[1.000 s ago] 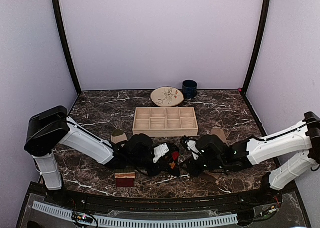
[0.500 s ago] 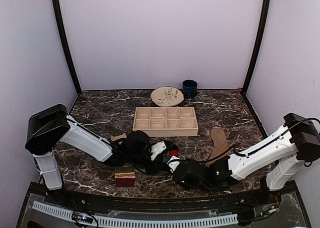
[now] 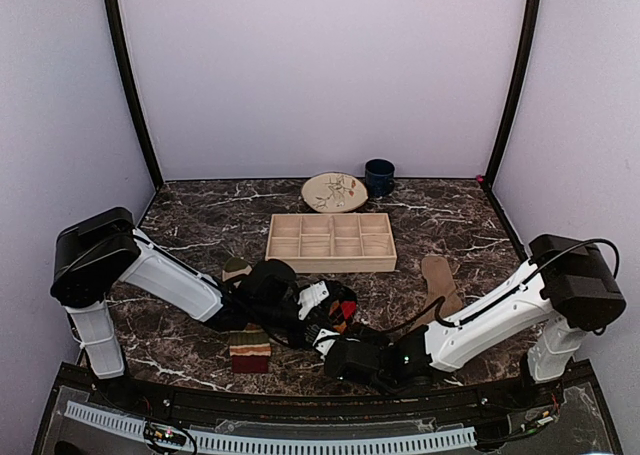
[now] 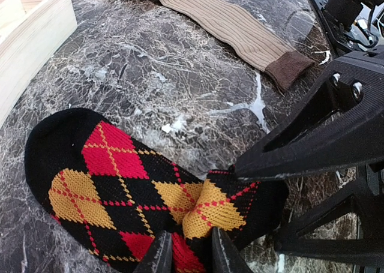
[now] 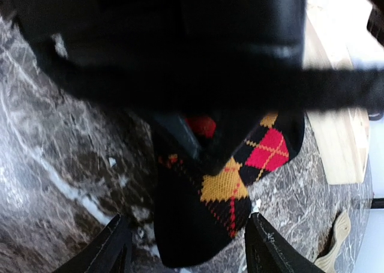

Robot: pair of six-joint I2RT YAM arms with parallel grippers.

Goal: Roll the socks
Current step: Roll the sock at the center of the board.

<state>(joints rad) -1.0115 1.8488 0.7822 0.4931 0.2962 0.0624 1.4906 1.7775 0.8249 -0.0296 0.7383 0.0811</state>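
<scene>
Seen from above, the argyle sock [image 3: 345, 303] lies on the marble table [image 3: 200, 225] low in mid-frame; in the left wrist view, the left gripper [image 4: 189, 255] pinches its fabric at the bottom edge; in the right wrist view, the right gripper [image 5: 189, 240] stands open, the sock between its fingers.

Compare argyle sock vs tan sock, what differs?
Pattern: argyle sock is black with red and yellow diamonds; tan sock is plain ribbed with a brown end.
Pose: tan sock lies flat, ungripped; argyle sock is bunched at one end, pinched by the left gripper.
Both rest on the marble table.
</scene>
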